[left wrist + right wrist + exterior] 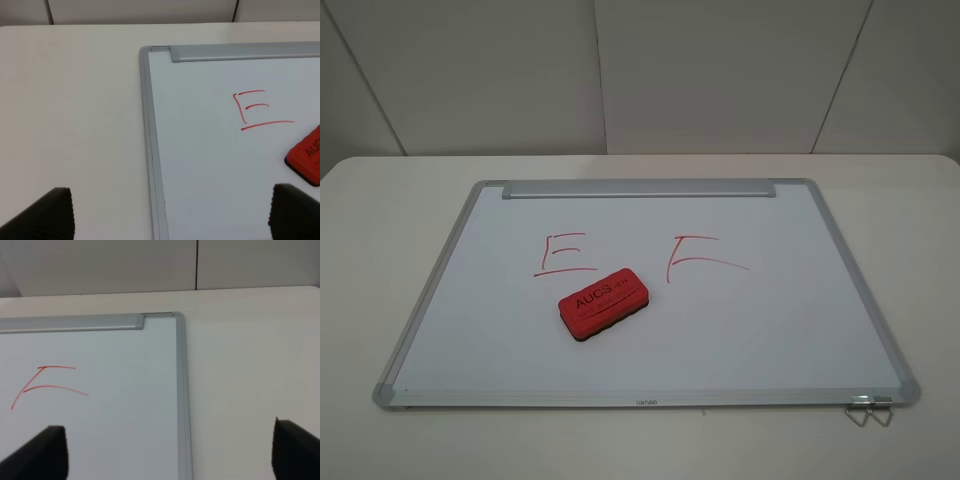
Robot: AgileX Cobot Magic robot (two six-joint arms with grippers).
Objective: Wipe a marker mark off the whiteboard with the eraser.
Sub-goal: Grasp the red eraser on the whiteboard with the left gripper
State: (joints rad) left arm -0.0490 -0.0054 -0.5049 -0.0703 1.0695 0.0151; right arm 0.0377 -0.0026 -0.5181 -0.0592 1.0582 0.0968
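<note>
Eraser (605, 303): red, rounded, AUCS print | on whiteboard (770, 320) | near marker mark (565, 253)

high frontal overview, wrist views nearer, whiteboard (770, 330) shared

On my screen, my left gripper (170, 216) appears as two matte black fingers (50, 216), blocky and wedge-shaped, with fine ribbing along their inner edges. My right gripper (170, 454) shows the same dark, angular wedge shapes.
</note>
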